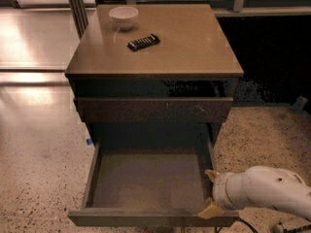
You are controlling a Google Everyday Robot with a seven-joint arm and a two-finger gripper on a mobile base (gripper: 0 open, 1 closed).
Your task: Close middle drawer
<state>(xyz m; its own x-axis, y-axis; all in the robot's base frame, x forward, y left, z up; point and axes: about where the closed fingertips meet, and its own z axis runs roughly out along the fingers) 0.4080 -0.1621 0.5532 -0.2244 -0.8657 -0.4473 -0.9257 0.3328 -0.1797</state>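
Camera view. Square cabinet with smooth, glossy tan tabletop (pixel 194 47) over dark-brown wood. Near the tabletop's back-left corner, small round white bowl (pixel 123 16); just beside it toward the centre, flat black ribbed bar (pixel 143 42), lying askew, any markings too small to read. Under the front edge, scuffed upper drawer front (pixel 153 109), slightly proud. Below it, middle drawer (pixel 146 218) standing far out: plain handleless front, flat matte grey-brown inner floor. Gripper (pixel 210 192) at the drawer's front-right corner, tan fingertips (pixel 212 174) spread apart and holding nothing, on a rounded white arm (pixel 267 191). Speckled terrazzo floor (pixel 43 178) around.
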